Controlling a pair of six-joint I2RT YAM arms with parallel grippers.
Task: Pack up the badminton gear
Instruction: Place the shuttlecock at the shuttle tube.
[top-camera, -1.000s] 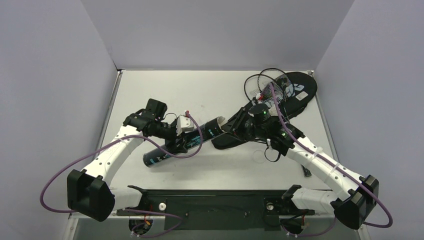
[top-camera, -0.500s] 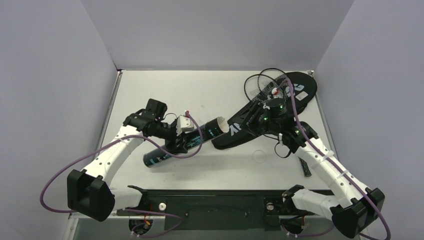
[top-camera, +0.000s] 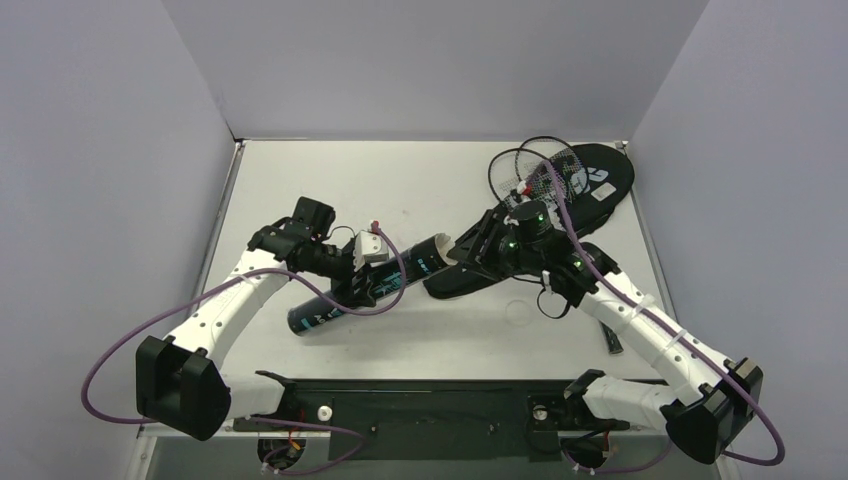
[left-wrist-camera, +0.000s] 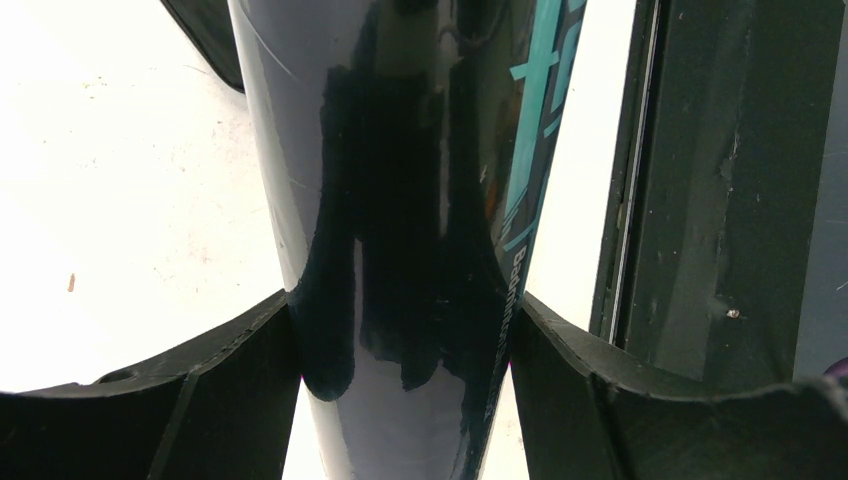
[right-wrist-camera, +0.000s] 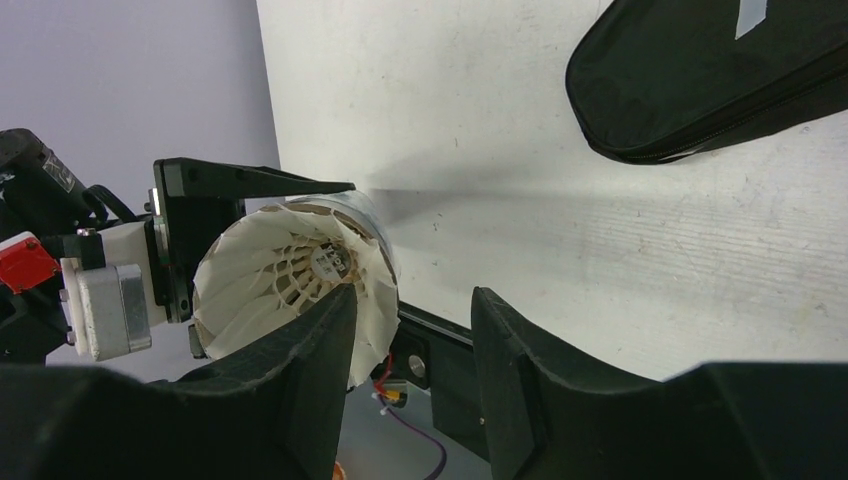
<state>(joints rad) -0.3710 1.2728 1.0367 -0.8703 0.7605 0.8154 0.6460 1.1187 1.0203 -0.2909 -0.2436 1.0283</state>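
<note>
The long black teal-printed tube (top-camera: 350, 292) lies slanted at the table's middle, and my left gripper (top-camera: 372, 283) is shut round its middle. In the left wrist view the tube (left-wrist-camera: 400, 150) fills the gap between the fingers (left-wrist-camera: 230, 390). A white shuttlecock (right-wrist-camera: 285, 275) sits in the tube's open end. My right gripper (top-camera: 476, 248) is open and empty just right of that end; in its own view the gripper (right-wrist-camera: 410, 335) is beside the shuttlecock. The black bag (top-camera: 560, 210) lies behind it, and its narrow end shows in the right wrist view (right-wrist-camera: 720, 80). Two rackets' heads (top-camera: 530, 165) rest on its far end.
A small dark object (top-camera: 612, 336) lies on the table near my right forearm. A faint round ring (top-camera: 518, 312) shows in front of the bag. Grey walls stand close on the left, back and right. The black base rail (top-camera: 420, 400) runs along the near edge.
My right gripper drew back to the right over the bag, then came back left to the tube's open end. The left gripper and tube have stayed put.
</note>
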